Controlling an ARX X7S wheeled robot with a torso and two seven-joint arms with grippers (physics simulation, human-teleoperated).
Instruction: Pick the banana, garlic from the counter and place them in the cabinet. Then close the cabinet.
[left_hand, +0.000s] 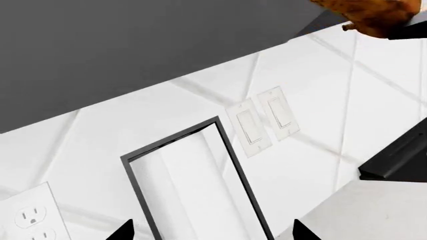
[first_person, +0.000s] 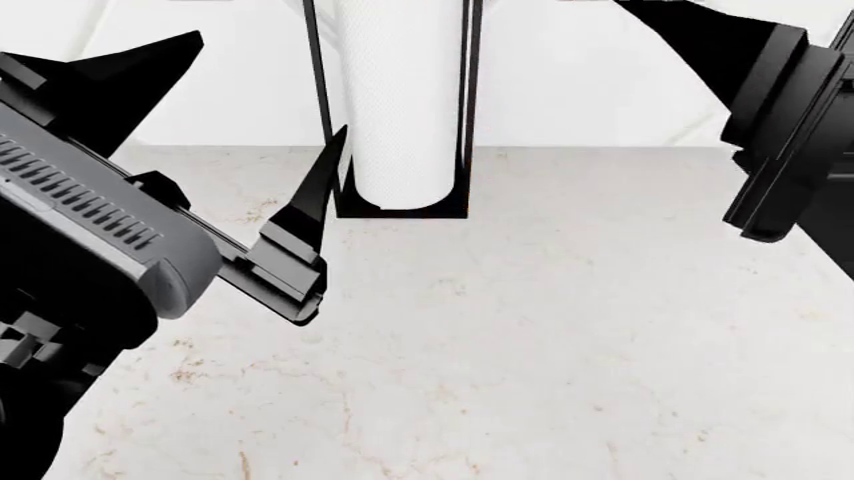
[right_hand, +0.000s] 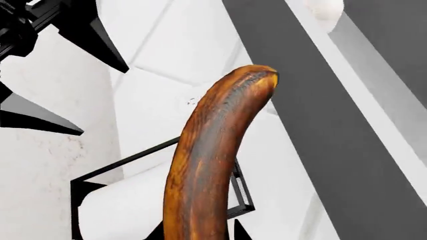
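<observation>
Holding the banana (right_hand: 213, 160) upright, the right fingers (right_hand: 200, 235) are closed on its lower end at the bottom of the right wrist view, only their black tips showing either side of the fruit. The banana rises past the paper-towel roll (right_hand: 127, 205) in its black frame, its tip close to the dark cabinet edge (right_hand: 313, 115) above. In the left wrist view a brown piece of the same banana (left_hand: 373, 15) shows in the upper corner, against the wall with its light switches (left_hand: 263, 120).

The left fingers (first_person: 254, 130) are spread wide and hold nothing, hovering over the surface (first_person: 534, 330) just in front of the paper-towel roll. A pale rounded shape (right_hand: 325, 10) at the top of the right wrist view may be the garlic, though I cannot tell for sure.

The grip sits low on a long curved fruit, so I judge that it could pivot or slip if the arm swings fast. Its tip could also strike the cabinet edge on the way in and be knocked loose. The left arm is near enough to the roll's frame to nudge it.
</observation>
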